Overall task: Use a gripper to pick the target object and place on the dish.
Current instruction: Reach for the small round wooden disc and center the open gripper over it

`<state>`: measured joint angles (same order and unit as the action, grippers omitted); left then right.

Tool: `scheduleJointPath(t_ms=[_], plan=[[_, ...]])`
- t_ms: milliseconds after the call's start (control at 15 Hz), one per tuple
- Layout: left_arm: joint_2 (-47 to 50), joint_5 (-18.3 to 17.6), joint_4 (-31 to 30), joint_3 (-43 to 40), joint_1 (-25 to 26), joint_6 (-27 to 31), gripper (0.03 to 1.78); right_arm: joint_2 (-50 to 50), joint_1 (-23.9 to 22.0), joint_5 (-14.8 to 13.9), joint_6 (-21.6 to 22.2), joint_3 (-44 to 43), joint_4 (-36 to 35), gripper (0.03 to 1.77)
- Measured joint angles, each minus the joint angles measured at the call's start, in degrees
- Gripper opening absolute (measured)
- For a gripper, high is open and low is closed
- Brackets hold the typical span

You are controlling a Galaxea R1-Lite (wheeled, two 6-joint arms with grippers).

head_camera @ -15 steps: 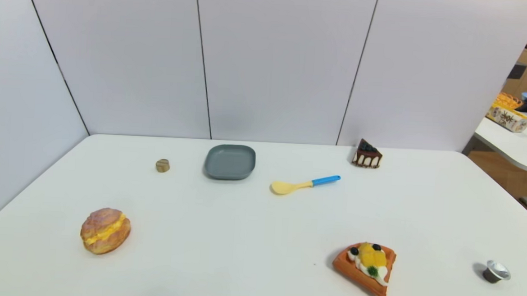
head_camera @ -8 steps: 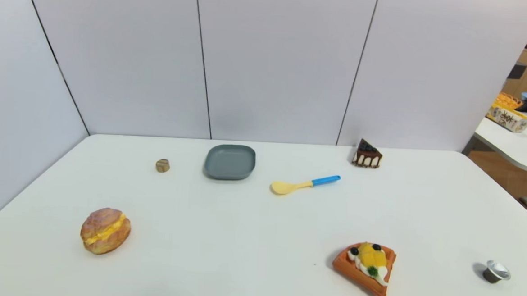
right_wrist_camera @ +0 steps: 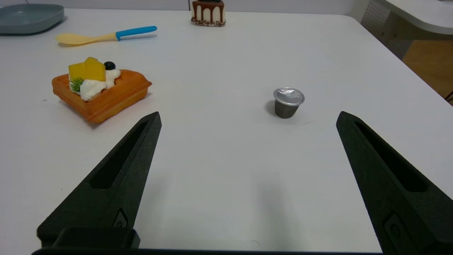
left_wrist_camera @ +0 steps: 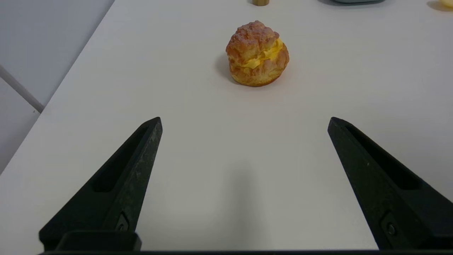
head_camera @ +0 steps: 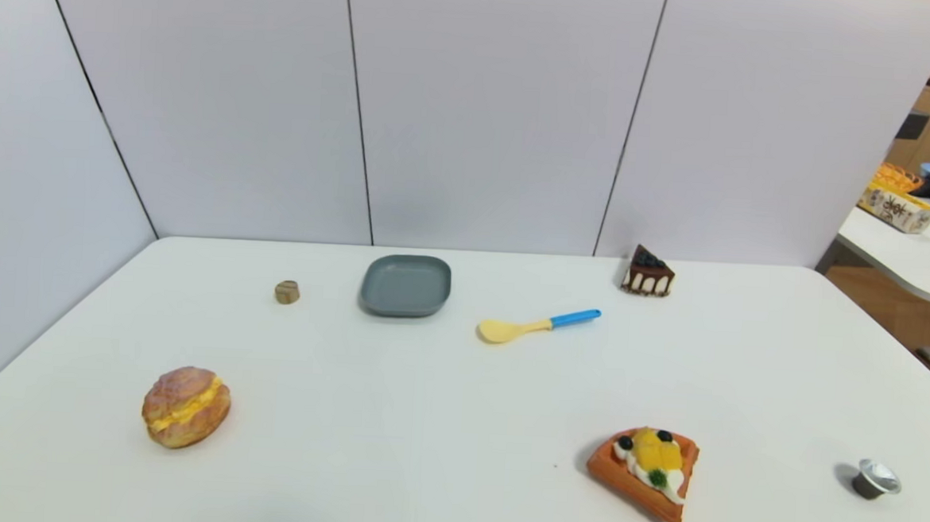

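Risking a puff (left_wrist_camera: 257,54) bump reaching the cork (head_camera: 287,291), nine o'clock of dish (head_camera: 406,285); left gripper (left_wrist_camera: 244,122) and right gripper (right_wrist_camera: 247,118) both spread wide.

From my head camera I could not see either of my arms. In my left wrist view, the tiny tan-brown cork-like cylinder (left_wrist_camera: 260,2) and the small grey-blue square plate (left_wrist_camera: 357,1) were cut off by the edge. In my right wrist view, that plate (right_wrist_camera: 30,17) was cut off too.
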<state>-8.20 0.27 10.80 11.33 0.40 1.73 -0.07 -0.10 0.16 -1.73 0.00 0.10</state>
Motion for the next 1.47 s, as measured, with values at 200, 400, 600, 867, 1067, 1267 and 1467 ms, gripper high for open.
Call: scheduleJointPath(t_ms=[200, 400, 600, 867, 1067, 1267, 1467], plan=[[-11.2, 0.0, 4.1, 8.9, 0.0, 0.3, 1.69, 0.0, 0.0, 0.0, 0.0, 0.0, 0.0, 1.71], [-26.0, 0.0, 5.6, 18.6, -0.7, 0.5, 1.69, 0.0, 0.0, 0.0, 0.0, 0.0, 0.0, 1.71], [-42.4, -0.1, 6.3, 29.0, -1.6, 1.8, 1.69, 0.0, 0.0, 0.0, 0.0, 0.0, 0.0, 1.71], [-64.0, -0.3, 7.8, 47.0, -2.6, 5.3, 1.69, 0.0, 0.0, 0.0, 0.0, 0.0, 0.0, 1.71], [-77.3, -0.4, 11.3, 60.0, -3.8, 6.4, 1.69, 0.0, 0.0, 0.0, 0.0, 0.0, 0.0, 1.71], [-89.3, -0.9, 14.8, 70.7, -4.8, 6.7, 1.69, 0.0, 0.0, 0.0, 0.0, 0.0, 0.0, 1.71], [-99.0, -1.1, 15.5, 77.9, -5.4, 6.7, 1.69, 0.0, 0.0, 0.0, 0.0, 0.0, 0.0, 1.71]])
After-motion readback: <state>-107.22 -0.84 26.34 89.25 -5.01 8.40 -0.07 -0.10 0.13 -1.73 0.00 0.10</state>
